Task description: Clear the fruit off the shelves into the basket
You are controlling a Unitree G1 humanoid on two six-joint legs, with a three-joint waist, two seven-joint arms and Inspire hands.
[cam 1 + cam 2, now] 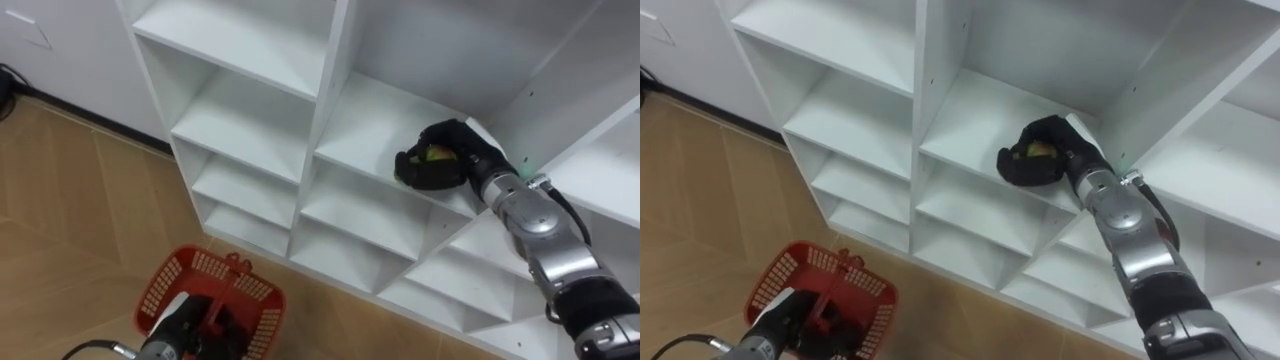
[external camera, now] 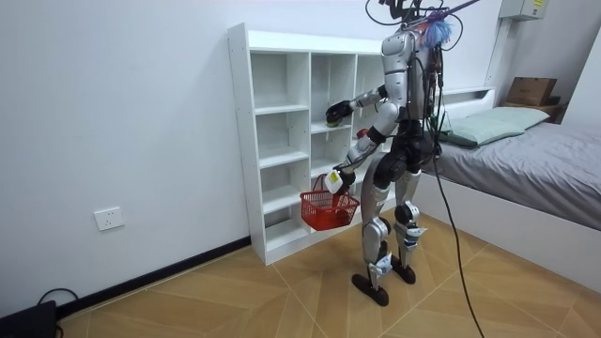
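The collection is at the picking stage, with nothing visibly delivered yet. The robot stands facing the tall white open-shelf closet (image 1: pixel 250 120). Its right hand (image 1: pixel 460 150) reaches into a middle compartment, where its dark fingers are curled round a small yellow-green fruit (image 1: pixel 437 155). The fruit sits low at the shelf board, though whether it is lifted clear cannot be told. What is left, by this reading, is to draw the fruit out of the compartment, carry it down and drop it into the basket, then check for more.

The left hand (image 2: pixel 336 176) hangs low by the robot's hip, closed on the raised handle of a red plastic mesh basket (image 1: pixel 165 280), which dangles above the wooden floor (image 1: pixel 70 200) in front of the lower shelves. The hand and handle cover the basket's middle, so its contents cannot be made out. The other closet compartments in view look bare.
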